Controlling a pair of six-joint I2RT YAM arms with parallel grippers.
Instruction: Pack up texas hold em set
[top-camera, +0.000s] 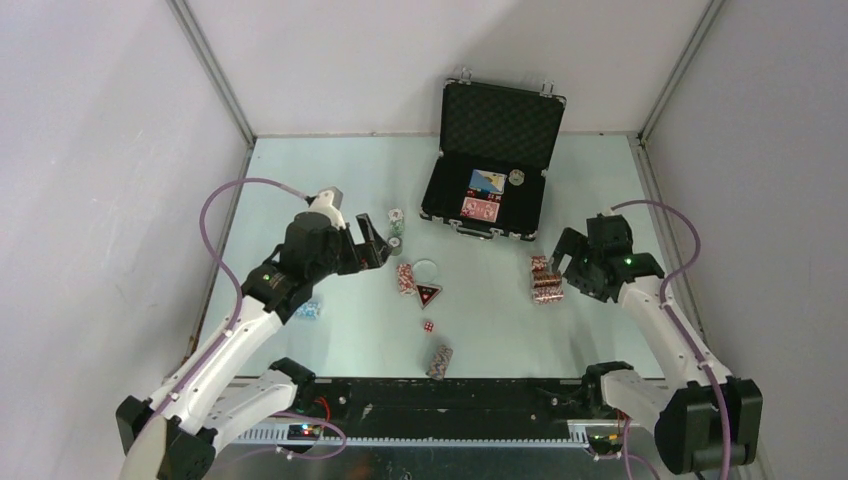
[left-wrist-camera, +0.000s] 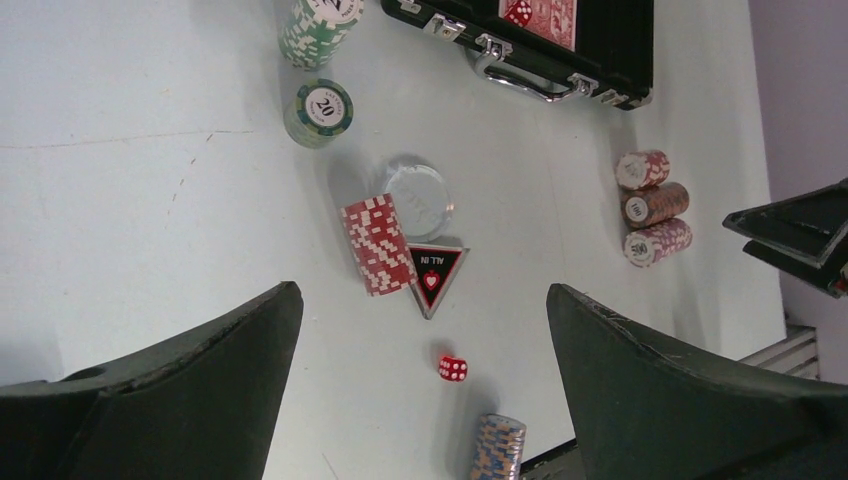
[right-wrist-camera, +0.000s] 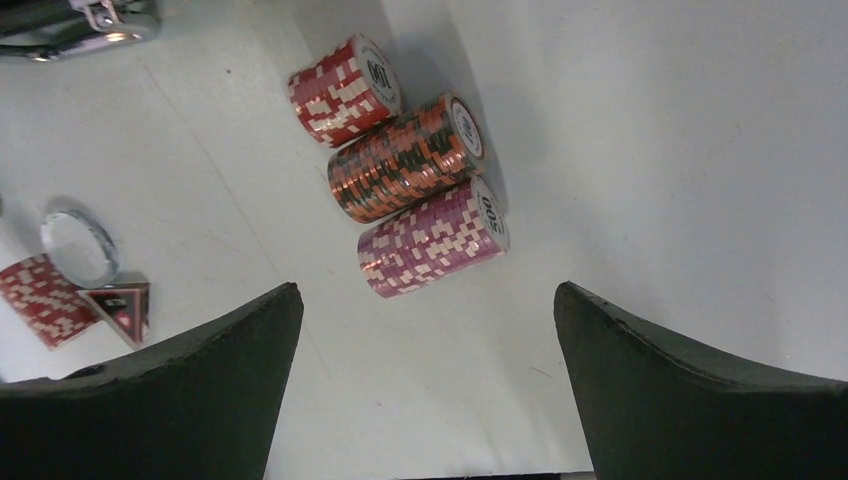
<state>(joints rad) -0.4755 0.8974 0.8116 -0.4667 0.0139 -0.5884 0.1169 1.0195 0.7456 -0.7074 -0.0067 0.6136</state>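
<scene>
The black briefcase (top-camera: 497, 128) stands open at the back, with two card decks (top-camera: 481, 208) and a round token in its base. Out on the table lie a red chip stack (left-wrist-camera: 377, 245), a triangular all-in token (left-wrist-camera: 435, 272), a clear disc (left-wrist-camera: 417, 190), a red die (left-wrist-camera: 452, 368), a blue-orange stack (left-wrist-camera: 498, 447) and green stacks (left-wrist-camera: 318, 112). My left gripper (top-camera: 378, 243) hovers open left of these, holding nothing. To the right, red (right-wrist-camera: 345, 90), orange-black (right-wrist-camera: 405, 158) and purple (right-wrist-camera: 433, 238) stacks lie side by side. My right gripper (right-wrist-camera: 425, 287) is open just beside them, empty.
A few blue chips (top-camera: 310, 310) lie under the left arm. Grey walls (top-camera: 120, 150) close in the table on three sides. The black rail (top-camera: 450, 395) with the arm bases runs along the near edge.
</scene>
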